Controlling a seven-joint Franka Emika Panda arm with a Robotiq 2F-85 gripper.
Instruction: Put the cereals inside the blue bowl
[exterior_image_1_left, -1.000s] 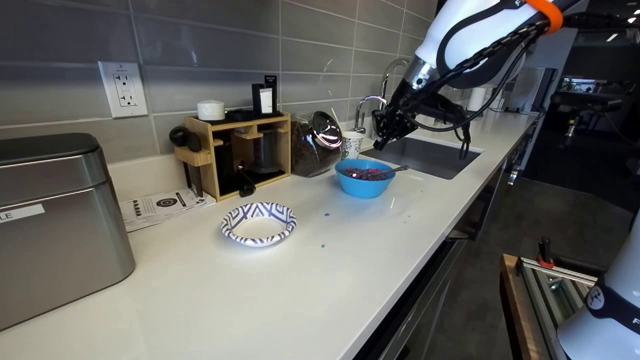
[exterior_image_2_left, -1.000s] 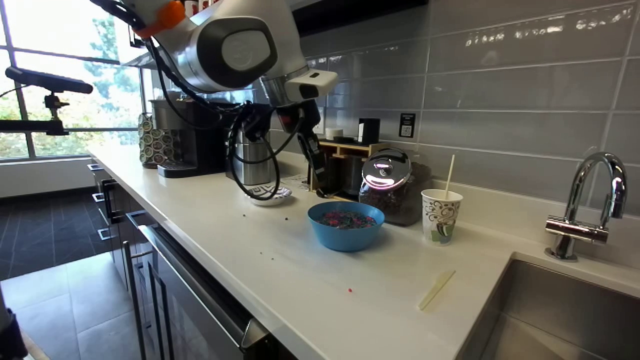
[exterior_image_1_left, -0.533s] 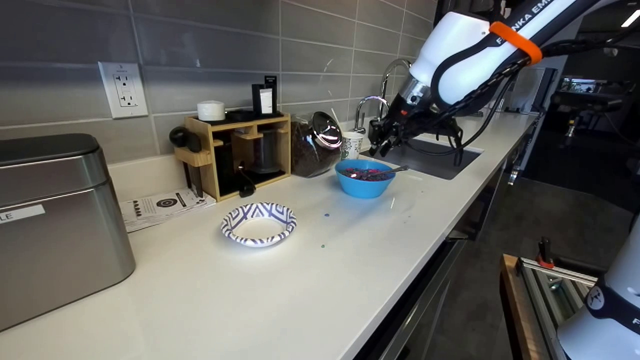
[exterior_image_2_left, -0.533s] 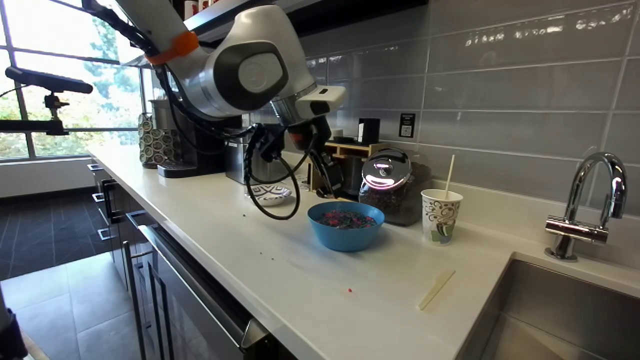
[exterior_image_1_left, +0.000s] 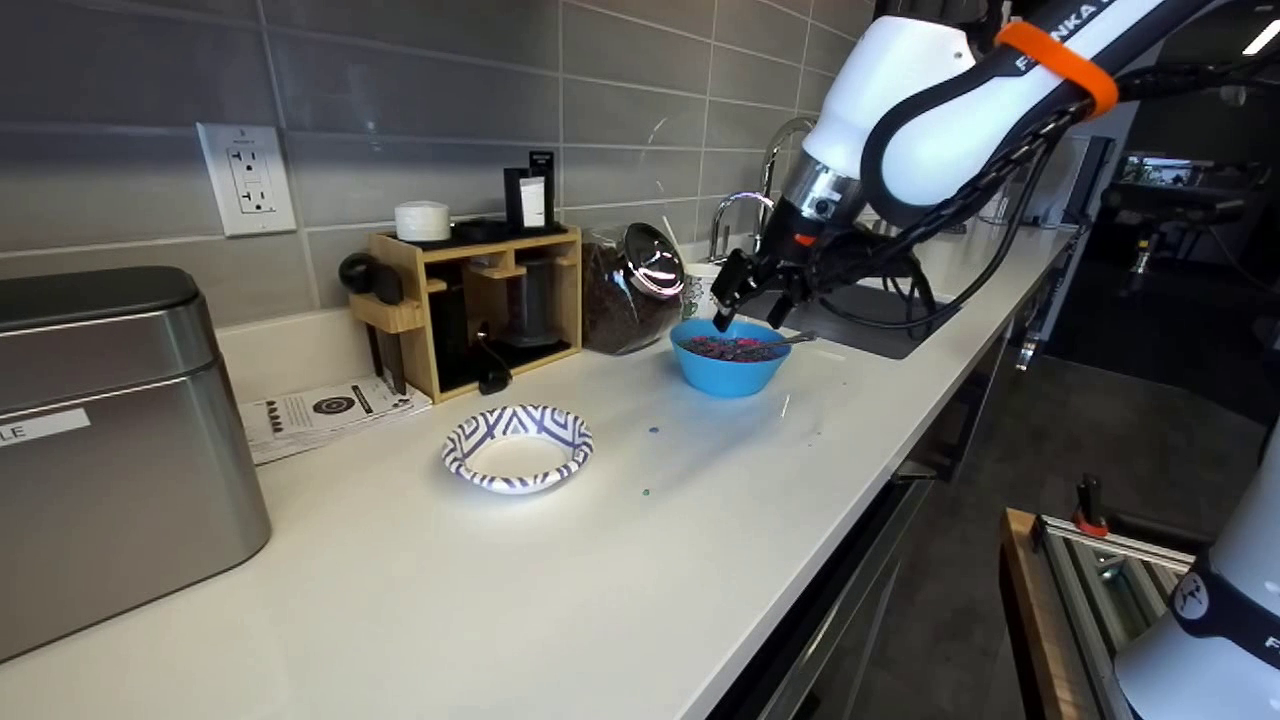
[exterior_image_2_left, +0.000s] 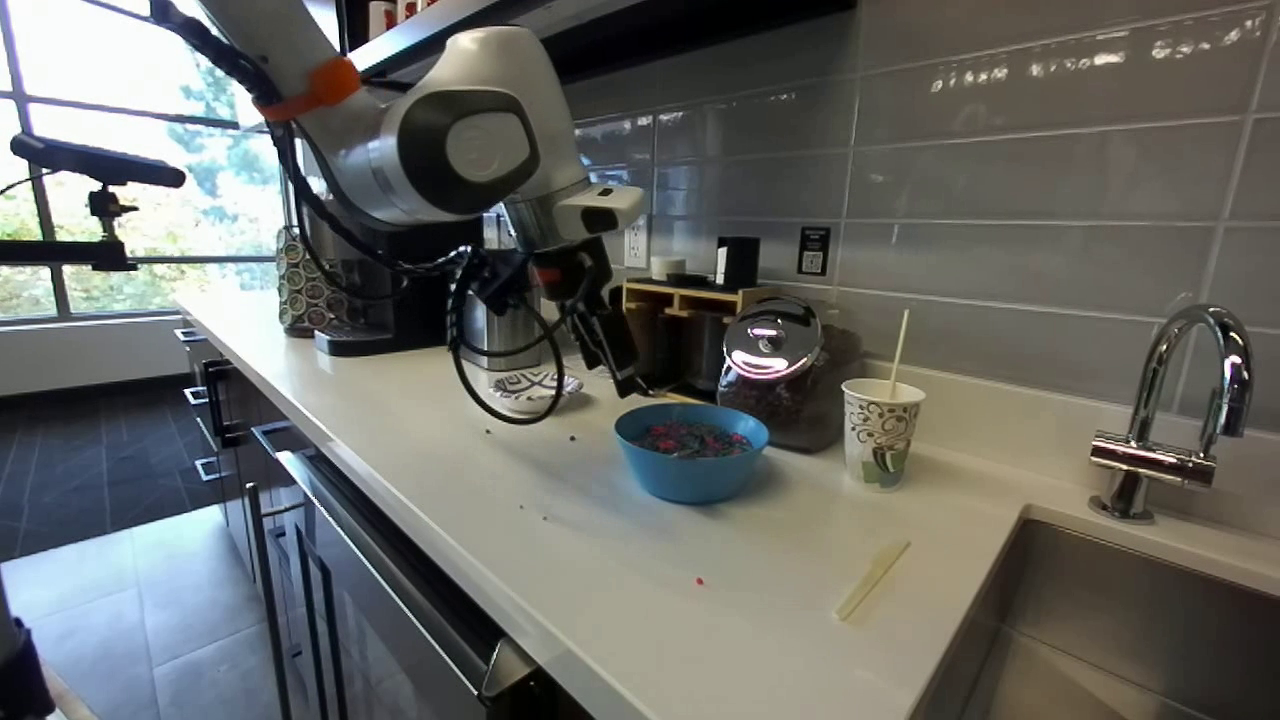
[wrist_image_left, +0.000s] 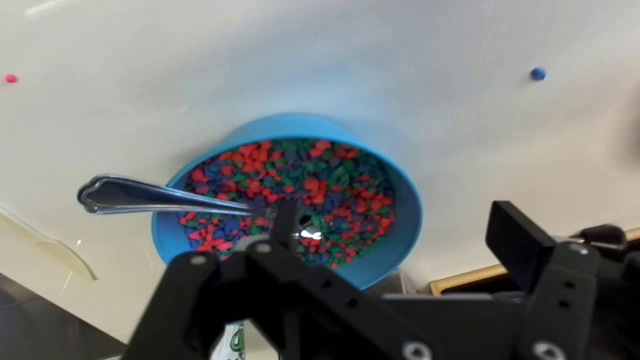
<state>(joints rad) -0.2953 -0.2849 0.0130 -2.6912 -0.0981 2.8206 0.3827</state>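
blue bowl (exterior_image_2_left: 690, 478) on tabletop (exterior_image_2_left: 600, 560) w/ cereals (wrist_image_left: 350, 205) & spoon (wrist_image_left: 195, 204) in it, a few bits (wrist_image_left: 538, 73) outside; fingers (wrist_image_left: 517, 242) wide apart, released.
spoon handle (exterior_image_1_left: 797, 340) pokes past rim in wrist view & in an exterior view; pale utensil (exterior_image_2_left: 873, 580) nr sink (exterior_image_2_left: 1180, 590) shows whole in an exterior view. in wrist view one finger overlaps the bowl, other's beside it; can't tell abt contact.

Close wrist view down into blue bowl (wrist_image_left: 295, 127), both exterior views farther, sharing bowl, counter (exterior_image_1_left: 520, 600)
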